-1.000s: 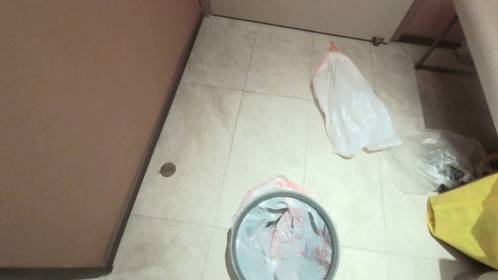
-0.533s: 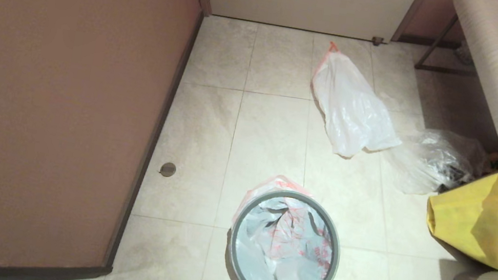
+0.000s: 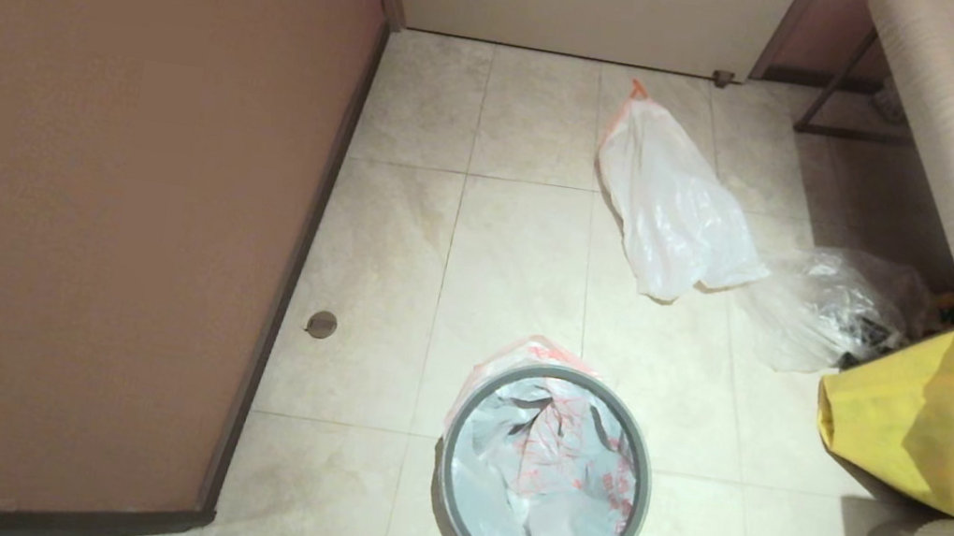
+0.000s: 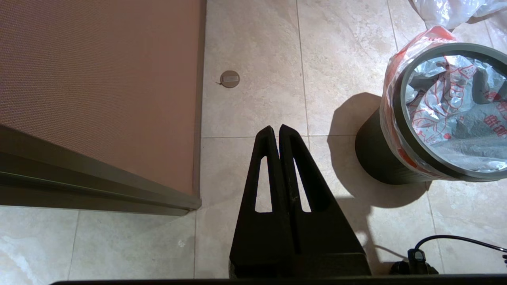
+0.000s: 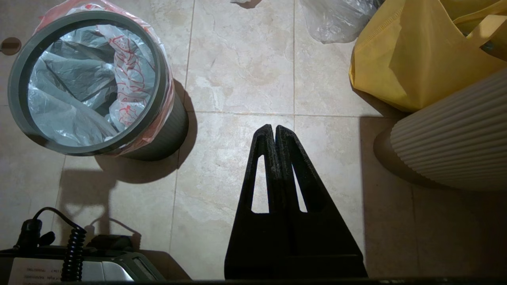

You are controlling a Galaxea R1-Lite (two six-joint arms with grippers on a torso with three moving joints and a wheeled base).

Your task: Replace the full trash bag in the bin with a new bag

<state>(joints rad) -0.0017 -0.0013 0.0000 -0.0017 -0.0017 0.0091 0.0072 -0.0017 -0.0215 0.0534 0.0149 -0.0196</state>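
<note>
Floor: beige stone tiles (image 3: 517, 255) with thin grout lines.
Standing on it: small round grey plastic bin (image 3: 545, 475), near.
Lying on it: milky-white plain plastic bag (image 3: 674, 205), clear crinkled plastic bag (image 3: 821, 305), yellow tote bag (image 3: 936, 422).

Left pincer (image 4: 276, 130) closed above floor; lined bin (image 4: 374, 158) nearby.

Each gripper, the left gripper (image 4: 276, 128) and the right gripper (image 5: 271, 127), is formed of two matte black, wedge-shaped fingers pierced by long triangular slots. A coiled black cable (image 5: 74, 249) and a labelled grey housing (image 5: 91, 271) are seen beside the right one.
</note>
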